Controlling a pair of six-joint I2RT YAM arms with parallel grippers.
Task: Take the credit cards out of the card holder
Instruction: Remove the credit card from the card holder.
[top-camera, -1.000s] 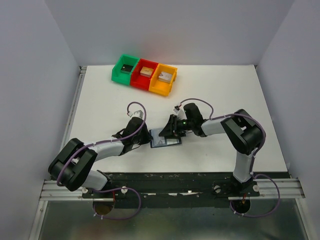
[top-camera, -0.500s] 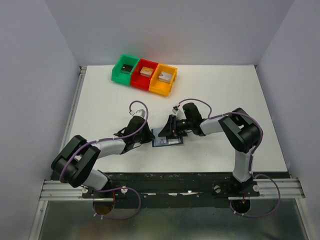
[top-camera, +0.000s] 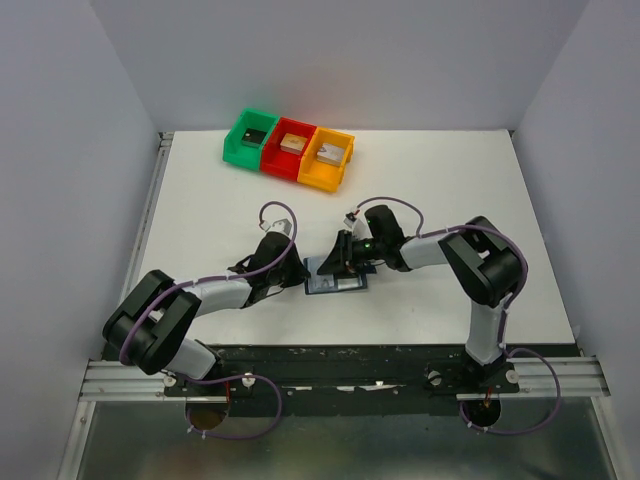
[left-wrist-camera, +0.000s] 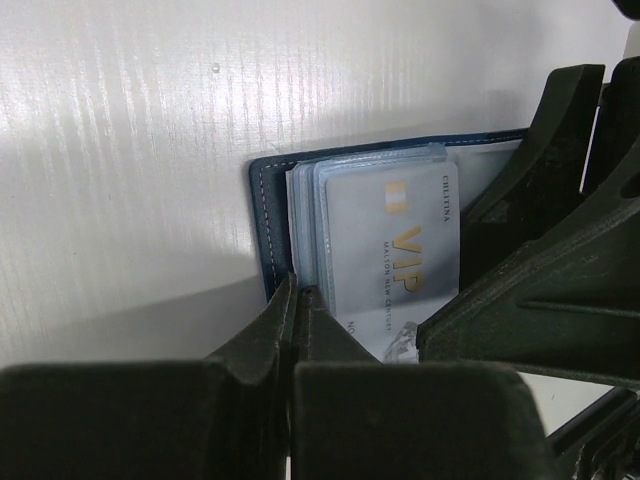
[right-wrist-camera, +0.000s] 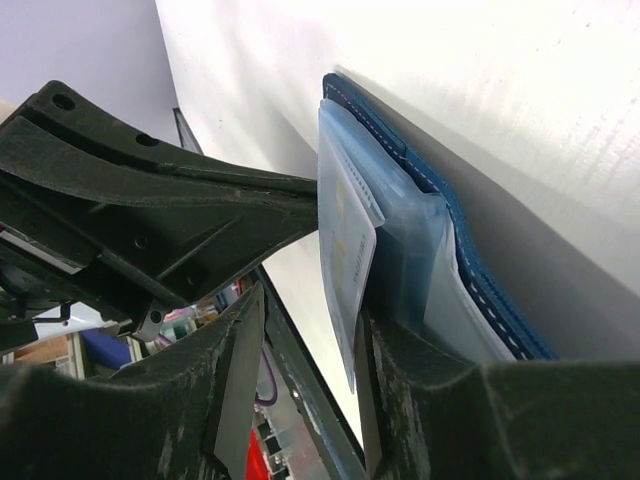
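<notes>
- Looking down from the top camera, we see the card holder (top-camera: 335, 282) lying open on the white table (top-camera: 450, 180), near its front edge and between the 2 arms.
- Its navy cover lies flat on the table, and a stack of clear pocket leaves rests on it.
- 1 silver-grey card (left-wrist-camera: 395, 250), printed "VIP" in gold, sits inside the uppermost leaf. We cannot make out any other cards.
- The left gripper (left-wrist-camera: 295, 295) meets the holder at one edge, its jaws pressed almost together with only a thin slit between them.
- Its tips sit where the leaves' edge meets the cover. We cannot tell whether a leaf is caught in the slit.
- The right gripper (right-wrist-camera: 308, 305) reaches in from the opposite side with its jaws spread.
- The leaf carrying the card splays away from the rest of the stack and stands in that gap. It is close against 1 finger, with open space on its other side.
- Well apart, at the far side of the table, a green bin (top-camera: 236, 142), a red bin (top-camera: 278, 168) and an orange bin (top-camera: 318, 181) stand touching in 1 row.
</notes>
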